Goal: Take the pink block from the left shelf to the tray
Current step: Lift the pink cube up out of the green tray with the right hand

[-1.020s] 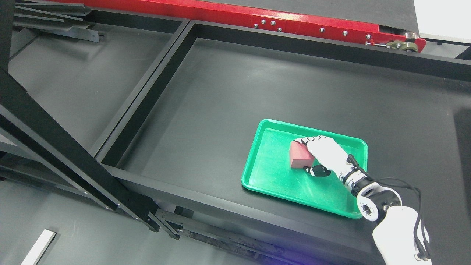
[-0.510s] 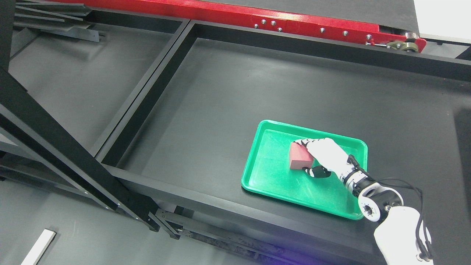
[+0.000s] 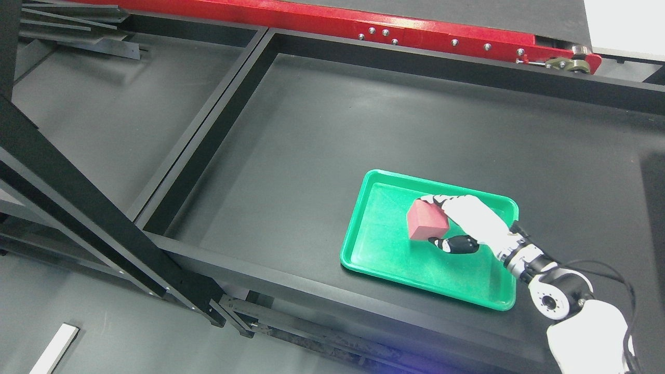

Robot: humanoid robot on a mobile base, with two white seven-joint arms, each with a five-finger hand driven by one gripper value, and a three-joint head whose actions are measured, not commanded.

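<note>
One pink block (image 3: pixel 427 222), boxy with flat sides, is just above the shiny green plastic tray (image 3: pixel 374 249) on the dull black bench (image 3: pixel 311 145). Our right hand (image 3: pixel 470 221) is smooth and white. Its fingers (image 3: pixel 434 198) are by the block; we cannot tell if they grip it. Since before, our hand has pulled back toward the right, showing more of the block.

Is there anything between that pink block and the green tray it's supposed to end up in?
Nothing visible. The block is just above the tray, with the right hand against its right side, fingers over its far edge and thumb at its near corner. Nothing lies in the tray.
</note>
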